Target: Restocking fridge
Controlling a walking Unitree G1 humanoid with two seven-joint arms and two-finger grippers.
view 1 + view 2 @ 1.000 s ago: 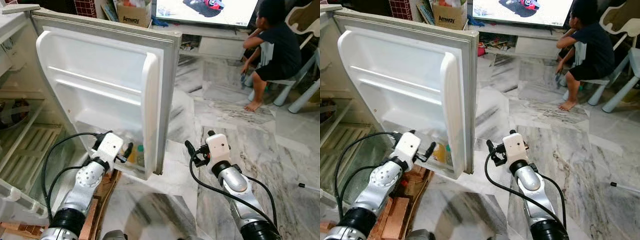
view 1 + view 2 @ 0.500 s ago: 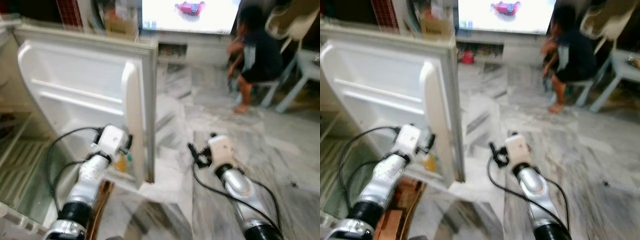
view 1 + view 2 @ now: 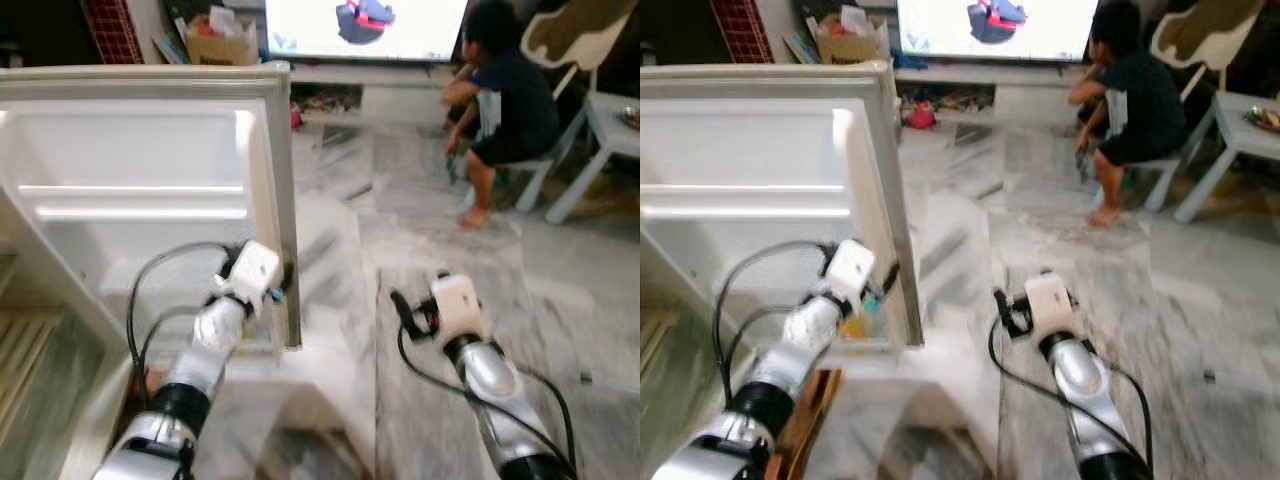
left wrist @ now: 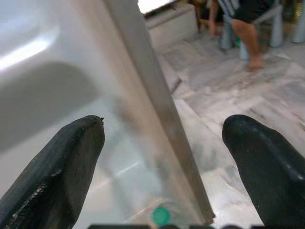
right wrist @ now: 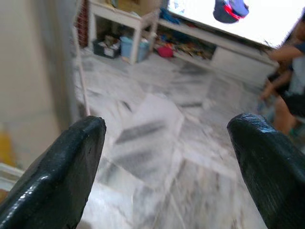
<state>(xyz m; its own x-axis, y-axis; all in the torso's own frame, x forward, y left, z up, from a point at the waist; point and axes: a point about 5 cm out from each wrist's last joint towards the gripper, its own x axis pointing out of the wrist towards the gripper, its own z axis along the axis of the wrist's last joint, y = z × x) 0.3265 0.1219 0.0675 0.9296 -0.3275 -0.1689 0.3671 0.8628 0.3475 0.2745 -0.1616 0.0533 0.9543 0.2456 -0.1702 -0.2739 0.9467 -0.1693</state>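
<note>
The white fridge door (image 3: 140, 160) stands open and shows its inner side with moulded shelves. My left gripper (image 3: 283, 283) is open at the door's lower free edge (image 4: 157, 119); in the left wrist view one finger (image 4: 52, 167) is on the inner side and the other finger (image 4: 267, 162) on the outer side. Just below it, a yellow bottle (image 3: 852, 325) and a green cap (image 4: 160, 215) sit in the door's bottom pocket. My right gripper (image 3: 400, 305) hangs open over the marble floor (image 3: 440, 230), holding nothing.
A person (image 3: 505, 90) sits on a white chair before a TV (image 3: 360, 25) at the back right, next to a white table (image 3: 615, 110). A cardboard box (image 3: 215, 45) stands beyond the door. Bricks (image 3: 810, 400) lie under my left arm. The fridge's inside (image 3: 30, 350) is at the lower left.
The whole picture has swung, so the camera moved. My left gripper has shifted from the door's bottom pocket to the door's free edge. The right arm holds much the same pose.
</note>
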